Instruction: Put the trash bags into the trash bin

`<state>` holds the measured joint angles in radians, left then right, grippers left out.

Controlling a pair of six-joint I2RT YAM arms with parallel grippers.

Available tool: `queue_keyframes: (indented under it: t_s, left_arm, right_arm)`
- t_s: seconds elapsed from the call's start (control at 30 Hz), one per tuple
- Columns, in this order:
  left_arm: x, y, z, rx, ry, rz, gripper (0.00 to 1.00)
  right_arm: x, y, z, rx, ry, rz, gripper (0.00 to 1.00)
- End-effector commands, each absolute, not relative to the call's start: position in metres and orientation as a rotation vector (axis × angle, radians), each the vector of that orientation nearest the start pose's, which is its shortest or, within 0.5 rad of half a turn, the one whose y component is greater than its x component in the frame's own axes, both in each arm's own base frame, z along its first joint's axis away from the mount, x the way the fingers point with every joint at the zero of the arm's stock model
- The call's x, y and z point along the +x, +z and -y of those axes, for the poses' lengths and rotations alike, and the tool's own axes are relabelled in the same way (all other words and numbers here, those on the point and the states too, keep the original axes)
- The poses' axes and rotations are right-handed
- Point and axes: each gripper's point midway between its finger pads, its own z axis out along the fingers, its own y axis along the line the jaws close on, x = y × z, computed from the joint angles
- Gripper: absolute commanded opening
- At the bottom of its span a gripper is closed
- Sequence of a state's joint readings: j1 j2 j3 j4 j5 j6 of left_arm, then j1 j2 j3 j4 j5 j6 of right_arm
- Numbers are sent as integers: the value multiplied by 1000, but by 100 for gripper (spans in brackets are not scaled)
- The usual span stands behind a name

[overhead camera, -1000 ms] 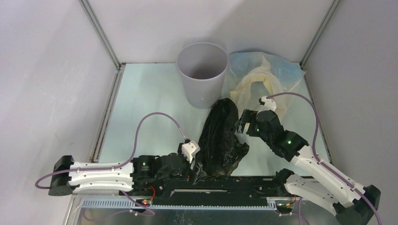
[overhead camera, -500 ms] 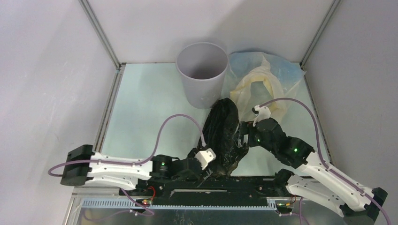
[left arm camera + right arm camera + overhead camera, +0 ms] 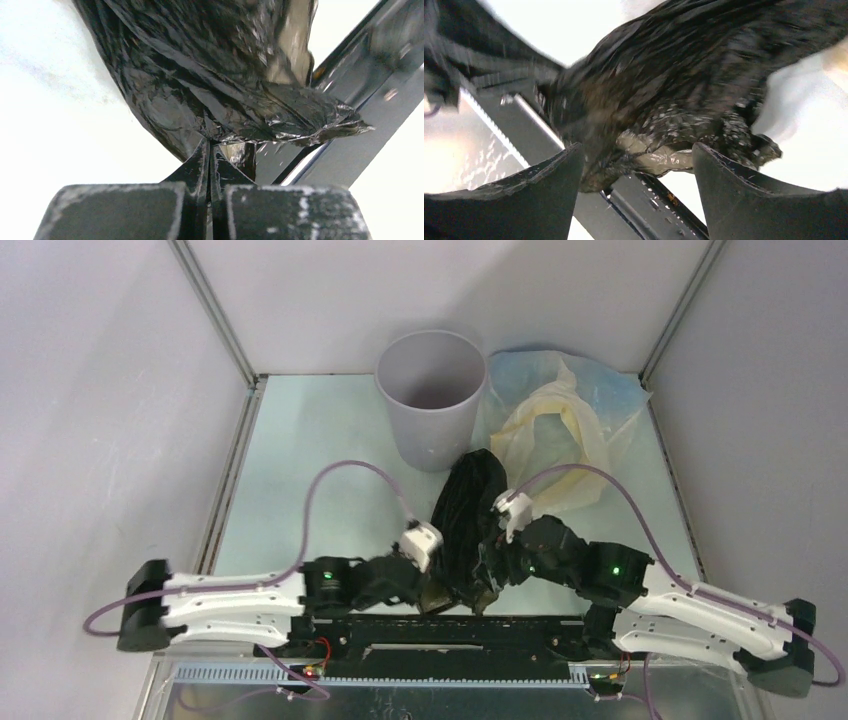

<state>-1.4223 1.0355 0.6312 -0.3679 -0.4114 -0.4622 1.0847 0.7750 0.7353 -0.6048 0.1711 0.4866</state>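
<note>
Work stands at the grasp, we judge: nothing is in the bin (image 3: pixel 430 400) yet. The bag (image 3: pixel 470 515) lies crumpled on the table (image 3: pixel 320 450). Its far end is just beside the bin's foot, though we cannot tell whether it touches. Its near end rests at the dark rail (image 3: pixel 400 628) along the near edge.

Our left gripper (image 3: pixel 210 146) has its fingers pressed together on a fold at the bag's near end, so it appears to hold the plastic. Our right gripper (image 3: pixel 636 150) is spread wide, with the bag's near right side between its fingers but not pinched.

The bin is upright at the far middle with its mouth open. A yellowish bag (image 3: pixel 565 415) lies to its right and is likely part of our job.

What is left: pinch with the right gripper if needed, lift the bag, carry it far and drop it in, then likely the yellowish bag too.
</note>
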Motion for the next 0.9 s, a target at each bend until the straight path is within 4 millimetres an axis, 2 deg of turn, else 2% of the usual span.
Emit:
queue_keyframes:
  t_s: [0.0, 0.13, 0.3, 0.4, 0.47, 0.53, 0.67, 0.77, 0.8, 0.87]
  left_arm:
    - [110, 157, 274, 583, -852, -2066, 0]
    - [114, 187, 261, 477, -1013, -1981, 0]
    - [115, 192, 250, 436, -1039, -1995, 0]
    - [117, 193, 245, 392, -1043, -1997, 0]
    - [126, 191, 234, 319, -988, -2012, 0]
    - [134, 187, 225, 274, -935, -2037, 0]
    - [140, 188, 221, 247, -927, -2044, 0]
    - [140, 193, 221, 251, -938, -2035, 0]
    - [140, 196, 221, 252, -943, -2029, 0]
    - [140, 198, 220, 253, -939, -2026, 0]
  right_arm:
    - [108, 181, -252, -828, 745, -2088, 80]
    - [88, 176, -280, -1019, 770, -1999, 84]
    - [82, 176, -306, -1097, 776, -1903, 90]
    - [93, 173, -308, -1071, 676, -1888, 90]
    - [99, 170, -306, -1071, 584, -1881, 91]
    - [95, 168, -308, -1112, 554, -1854, 93]
    - [88, 165, -314, -1164, 519, -1813, 99]
    - [105, 158, -307, -1121, 359, -1832, 100]
    - [110, 155, -305, -1112, 308, -1837, 99]
    - [120, 156, -302, -1070, 223, -1838, 88]
